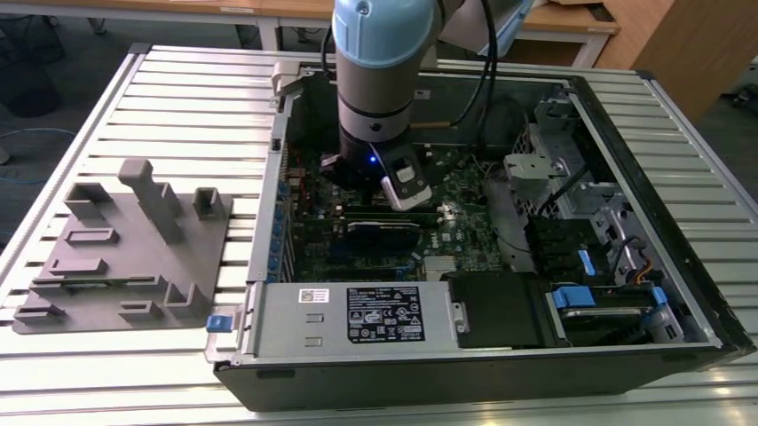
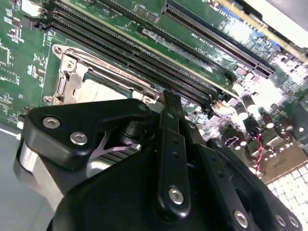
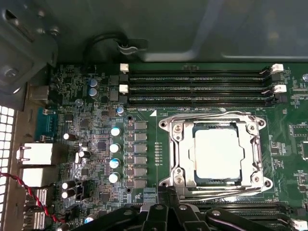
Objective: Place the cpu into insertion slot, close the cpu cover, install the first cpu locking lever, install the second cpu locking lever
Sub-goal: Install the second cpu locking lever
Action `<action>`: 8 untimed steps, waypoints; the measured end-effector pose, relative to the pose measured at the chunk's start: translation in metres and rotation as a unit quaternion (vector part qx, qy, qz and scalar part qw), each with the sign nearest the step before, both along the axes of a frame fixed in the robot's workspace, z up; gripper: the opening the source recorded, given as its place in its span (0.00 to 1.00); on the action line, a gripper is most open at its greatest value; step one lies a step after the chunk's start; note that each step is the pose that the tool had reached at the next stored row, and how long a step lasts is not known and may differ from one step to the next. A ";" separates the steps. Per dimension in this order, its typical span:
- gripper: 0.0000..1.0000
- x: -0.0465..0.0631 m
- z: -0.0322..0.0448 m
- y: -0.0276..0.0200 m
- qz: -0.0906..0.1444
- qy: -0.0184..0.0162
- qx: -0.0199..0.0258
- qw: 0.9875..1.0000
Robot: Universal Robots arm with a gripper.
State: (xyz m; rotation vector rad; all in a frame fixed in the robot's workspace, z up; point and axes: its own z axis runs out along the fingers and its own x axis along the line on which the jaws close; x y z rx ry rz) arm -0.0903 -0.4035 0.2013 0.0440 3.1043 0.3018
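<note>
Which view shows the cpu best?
The first wrist view: the cpu lies face-on inside the cpu cover. The second wrist view shows a sliver behind the pincer. In the exterior view the arm blocks it.

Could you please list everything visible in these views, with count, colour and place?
computer case: one, black and grey, lying open on the table.
slatted table: one, silvery, under everything.
fixture block: one, grey, on the table at the exterior view's left of the case.
motherboard: one, green, inside the case.
insertion slot: one, shiny metal rim, on the motherboard beside the memory slots.
cpu: one, silvery-grey, seated in the insertion slot.
cpu cover: one, silvery frame, lying closed around the cpu.
memory slots: several, black, long, in parallel rows.
power supply: one, grey, at the case's near edge.
robot arm: one, pale blue and grey, reaching into the case.
gripper: one, black, next to the socket.
</note>
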 end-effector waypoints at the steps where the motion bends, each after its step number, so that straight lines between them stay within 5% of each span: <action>1: 0.11 0.000 -0.0001 0.0000 0.000 0.000 0.001 1.000; 4: 0.11 0.000 -0.0004 0.0001 0.000 0.000 0.004 1.000; 8: 0.11 0.000 -0.0010 0.0001 0.000 0.000 0.018 1.000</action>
